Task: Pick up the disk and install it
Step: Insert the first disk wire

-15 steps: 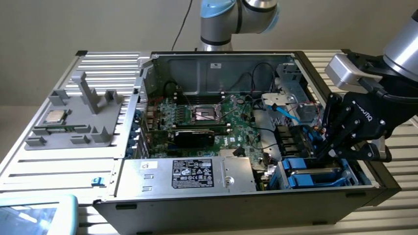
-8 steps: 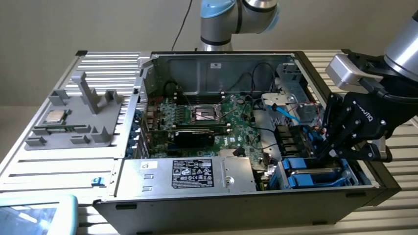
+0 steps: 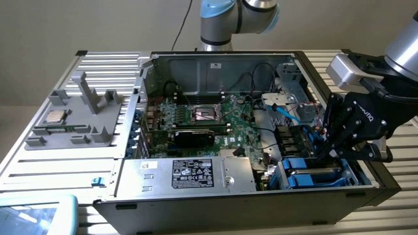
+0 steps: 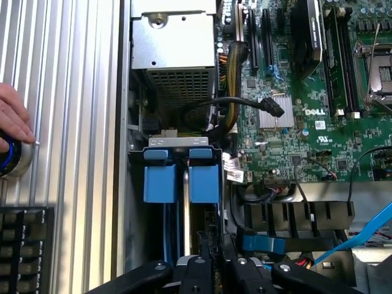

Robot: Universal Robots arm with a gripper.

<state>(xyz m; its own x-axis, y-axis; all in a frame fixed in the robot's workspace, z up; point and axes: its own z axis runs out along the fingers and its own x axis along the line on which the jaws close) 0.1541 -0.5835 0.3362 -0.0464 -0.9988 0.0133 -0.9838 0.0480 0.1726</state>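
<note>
Exterior claw [image 3: 330,152]: low in the case [image 3: 196,208], at the bay on the exterior view's right.
Exterior disk [image 3: 313,177]: blue carrier seated in that bay, beneath the claw.
Wrist claw [image 4: 214,266]: fingers nearly together, tips at the disk [image 4: 184,177].
Wrist hand [image 4: 12,119]: on the bench [image 4: 67,92].

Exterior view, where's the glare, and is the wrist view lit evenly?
In the exterior view, glare washes out the ribbed metal table beside the computer case, and the case's back wall sits in shade. In the wrist view, the light is fairly even; the blue drive carriers and green circuit board read clearly.
</note>
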